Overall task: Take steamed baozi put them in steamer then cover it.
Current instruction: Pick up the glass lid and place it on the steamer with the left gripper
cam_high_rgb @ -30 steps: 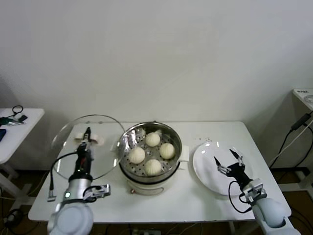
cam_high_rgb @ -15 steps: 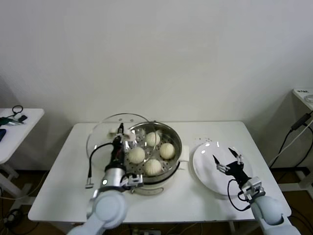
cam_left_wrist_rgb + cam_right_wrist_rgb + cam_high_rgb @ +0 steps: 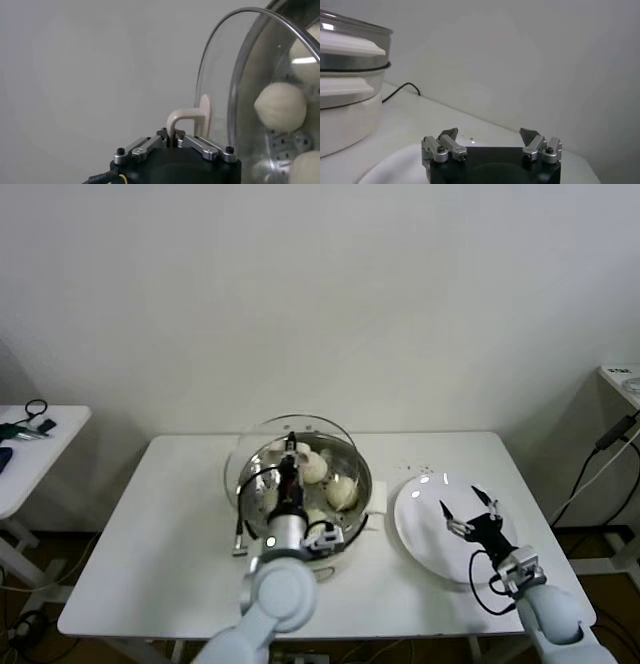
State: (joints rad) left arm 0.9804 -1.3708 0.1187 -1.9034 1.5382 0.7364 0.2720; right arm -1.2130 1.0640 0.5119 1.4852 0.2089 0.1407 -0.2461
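— So, is your left gripper (image 3: 175,141) clamped on the cover (image 3: 287,446)?
— Yes, by its handle (image 3: 192,116), mid-frame above the steamer (image 3: 352,506). Centre it, lower flat. Your right gripper (image 3: 470,513) idles, spread wide, lower right.

The left tool (image 3: 289,452) is gripping the cover (image 3: 290,446) over the steamer (image 3: 352,514) and its steamed baozi (image 3: 341,492), while the right tool (image 3: 469,511) is hovering, fingers spread, above a white plate (image 3: 425,524) on the table (image 3: 160,534).

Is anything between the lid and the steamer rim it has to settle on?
Nothing visible. The left gripper holds the cover by its handle over the steamer; the baozi sit inside, below the rim.
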